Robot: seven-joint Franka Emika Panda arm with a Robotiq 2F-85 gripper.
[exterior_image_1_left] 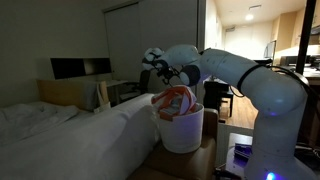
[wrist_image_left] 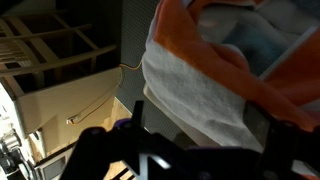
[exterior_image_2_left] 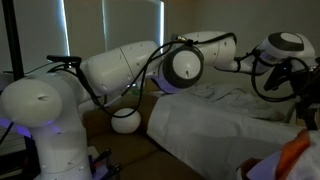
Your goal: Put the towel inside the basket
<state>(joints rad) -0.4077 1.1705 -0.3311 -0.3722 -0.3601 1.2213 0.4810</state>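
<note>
The towel (exterior_image_1_left: 176, 100), striped orange-red and white, is heaped in the mouth of the white basket (exterior_image_1_left: 183, 135) and bulges over its rim. My gripper (exterior_image_1_left: 163, 70) hangs just above and behind the heap, apart from it. In the wrist view the towel (wrist_image_left: 220, 70) fills the upper right, with its white part nearest the jaws. My gripper (wrist_image_left: 198, 116) stands open there, dark fingers spread wide and nothing clamped between them. In an exterior view the gripper (exterior_image_2_left: 290, 72) is at the far right, above an orange patch of the towel (exterior_image_2_left: 298, 150).
A bed with a white sheet (exterior_image_1_left: 70, 130) lies right beside the basket. The robot's own base (exterior_image_1_left: 270, 130) stands on the basket's other side. A dark chair (exterior_image_1_left: 105, 92) and a dark screen (exterior_image_1_left: 80, 68) are behind the bed. A white ball-shaped thing (exterior_image_2_left: 125, 120) sits by the bed.
</note>
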